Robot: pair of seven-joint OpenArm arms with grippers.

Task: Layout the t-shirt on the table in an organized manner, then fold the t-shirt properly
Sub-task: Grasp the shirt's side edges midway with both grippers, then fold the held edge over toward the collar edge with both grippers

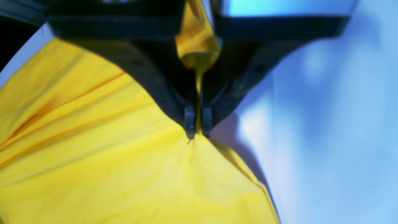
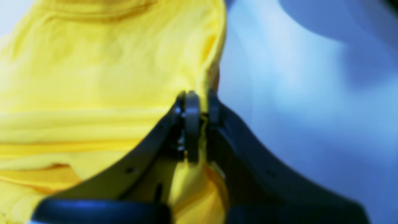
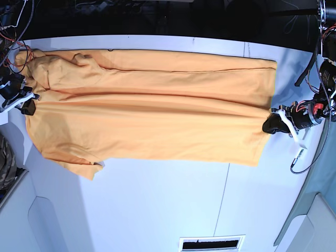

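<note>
Best done slowly: keep both pinches firm and the cloth taut between them, lower or drag evenly so neither end runs ahead, and let go only once the fabric rests flat, otherwise likely to bunch near the sleeves. Judged to be the spreading-out step, with folding not yet begun. Left gripper [image 1: 198, 135] pressed together on a thin pleat of the t-shirt [image 1: 108, 161], fabric running up between the jaws and bulging above them; seen in the base view at that view's right [image 3: 274, 125], gripping the middle of the shirt's straight edge there, presumably the hem. Right gripper [image 2: 200, 101] likewise clamped on a yellow fold, at the opposite end by the shoulder and sleeve region, at the base view's left [image 3: 27, 106]. Stretched lengthwise across the far half of the white table [image 3: 157, 205], reaching almost from one arm to the other, near half of the tabletop bare. Orange-yellow, plain on the visible side, no lettering in sight. Long creases running end to end, strongest along the far part; one short sleeve splayed toward the near left corner, the other rumpled at the far left. Hem-side edge fairly straight, slightly puckered at the pinch.
</note>
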